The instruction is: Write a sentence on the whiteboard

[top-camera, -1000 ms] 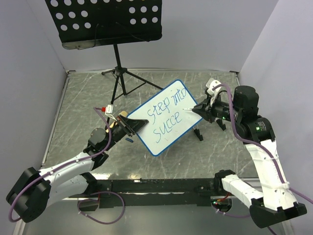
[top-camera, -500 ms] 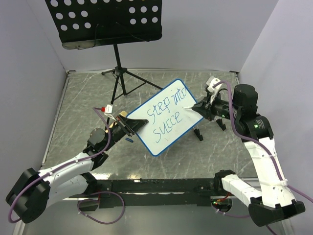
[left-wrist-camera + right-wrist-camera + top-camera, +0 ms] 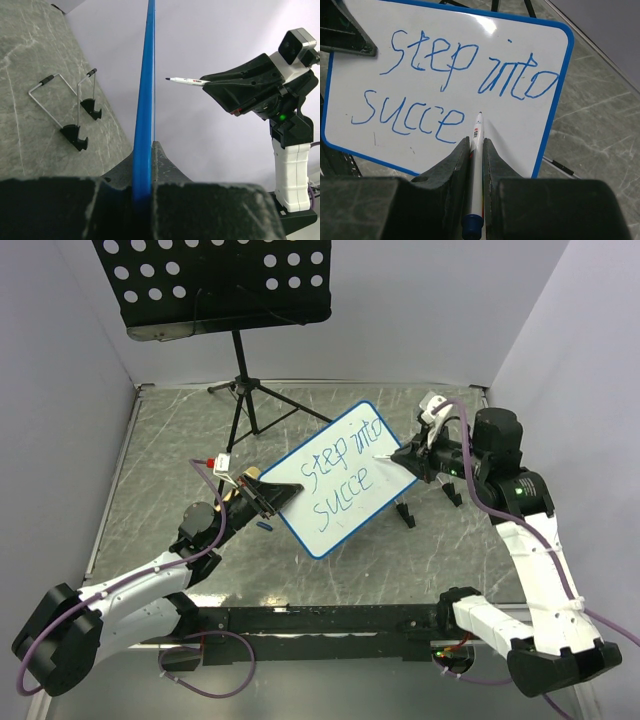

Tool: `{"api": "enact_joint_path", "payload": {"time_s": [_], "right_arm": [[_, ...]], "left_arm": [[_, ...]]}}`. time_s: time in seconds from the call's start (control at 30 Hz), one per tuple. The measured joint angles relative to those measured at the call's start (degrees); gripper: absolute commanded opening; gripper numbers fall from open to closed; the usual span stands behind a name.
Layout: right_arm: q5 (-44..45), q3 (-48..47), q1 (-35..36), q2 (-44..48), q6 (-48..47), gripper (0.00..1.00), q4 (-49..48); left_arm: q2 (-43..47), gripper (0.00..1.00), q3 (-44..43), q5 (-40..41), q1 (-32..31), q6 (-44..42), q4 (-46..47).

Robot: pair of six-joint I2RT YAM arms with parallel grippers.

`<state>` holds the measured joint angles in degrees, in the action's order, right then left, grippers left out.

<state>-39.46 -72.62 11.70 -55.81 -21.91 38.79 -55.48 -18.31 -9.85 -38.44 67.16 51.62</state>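
Right wrist view: my right gripper point(image 3: 476, 141) clamps the slim white marker point(image 3: 478, 127), tip just lifted clear of the blue-framed white whiteboard point(image 3: 520, 125) ahead; blue sentence point(image 3: 451, 59) stalls at "succe". My left gripper point(image 3: 146, 150) pinches its edge.

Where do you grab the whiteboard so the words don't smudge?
By its thin blue frame, on the edge nearest the left arm, coming in edge-on, as the left tool does. The whiteboard is flat and thin, so jaws fit across its rim, clear of the sentence.
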Motion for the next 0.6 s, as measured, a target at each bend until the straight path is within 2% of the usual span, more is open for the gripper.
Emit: {"api": "enact_joint_path", "payload": {"time_s": [0.6], "right_arm": [[-2.3, 2.0, 0.0, -2.9, -0.2, 0.0, -0.2]], "left_arm": [[-0.7, 0.01, 0.0, -0.4, 0.1, 0.0, 0.0]]}}
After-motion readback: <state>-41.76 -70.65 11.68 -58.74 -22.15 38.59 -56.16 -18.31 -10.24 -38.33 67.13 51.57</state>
